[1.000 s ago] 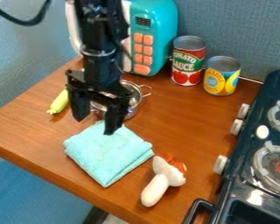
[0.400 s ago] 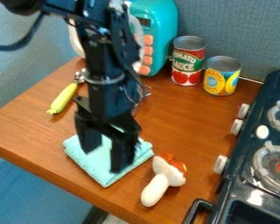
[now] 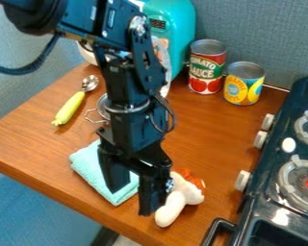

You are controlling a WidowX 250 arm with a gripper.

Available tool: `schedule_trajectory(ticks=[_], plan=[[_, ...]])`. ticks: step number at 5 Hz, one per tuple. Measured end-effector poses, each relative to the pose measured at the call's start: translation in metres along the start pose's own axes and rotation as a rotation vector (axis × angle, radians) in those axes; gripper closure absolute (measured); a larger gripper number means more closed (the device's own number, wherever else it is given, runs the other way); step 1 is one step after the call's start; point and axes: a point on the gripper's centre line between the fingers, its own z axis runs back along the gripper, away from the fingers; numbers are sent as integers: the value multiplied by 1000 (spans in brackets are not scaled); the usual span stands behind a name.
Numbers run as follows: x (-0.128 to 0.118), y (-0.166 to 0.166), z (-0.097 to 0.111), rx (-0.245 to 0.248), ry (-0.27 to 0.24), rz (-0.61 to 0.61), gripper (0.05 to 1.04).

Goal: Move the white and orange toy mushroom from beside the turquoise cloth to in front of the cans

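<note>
The black gripper (image 3: pixel 134 188) is open, fingers spread over the folded turquoise cloth (image 3: pixel 91 166), beside the white, orange-topped mushroom-shaped toy (image 3: pixel 172 209) on the brown wooden table (image 3: pixel 214 139); the cloth looks light and limp, best pinched at a fold; the toy seems light, easiest held around its stem.

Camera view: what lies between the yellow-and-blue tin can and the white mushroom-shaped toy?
Just brown wooden tabletop separates the can from the toy in the camera view.

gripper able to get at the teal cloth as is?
Probably yes: the gripper is open over the teal cloth, with nothing on its visible part. The white toy close beside one finger may crowd it.
</note>
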Motion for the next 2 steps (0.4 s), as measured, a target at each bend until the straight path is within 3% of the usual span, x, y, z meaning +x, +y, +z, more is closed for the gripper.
schedule_trajectory(ticks=[1, 2], plan=[[3, -9, -13, 28, 19, 6, 83], [10, -12, -23, 81, -42, 44, 83]])
